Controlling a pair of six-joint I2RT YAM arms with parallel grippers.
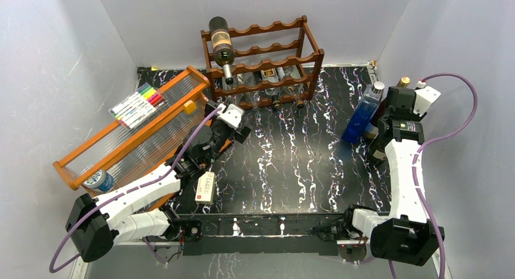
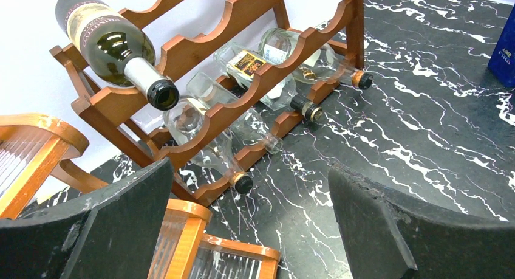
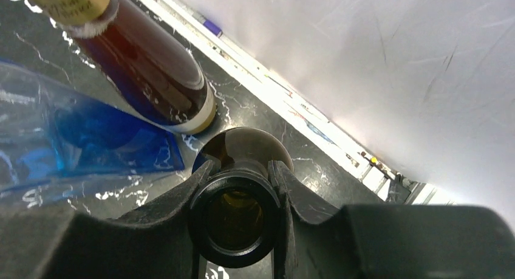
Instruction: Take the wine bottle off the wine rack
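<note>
Wine bottle (image 1: 221, 39) overhangs front rail of wine rack (image 1: 261, 62); left tool (image 2: 249, 185) splayed.

My white-and-black left arm (image 1: 139, 194) runs from its base at the lower left of the top view up towards the centre-left. My left gripper (image 2: 249, 230) stands wide open, with its dark flat fingers (image 2: 109, 230) in the two bottom corners of the wrist view, nothing between them. My white-and-black right arm (image 1: 407, 169) rises from the lower right along the right edge. My right gripper (image 3: 235, 212) is closed around the neck of a dark brown glass bottle (image 3: 243, 148).
</note>
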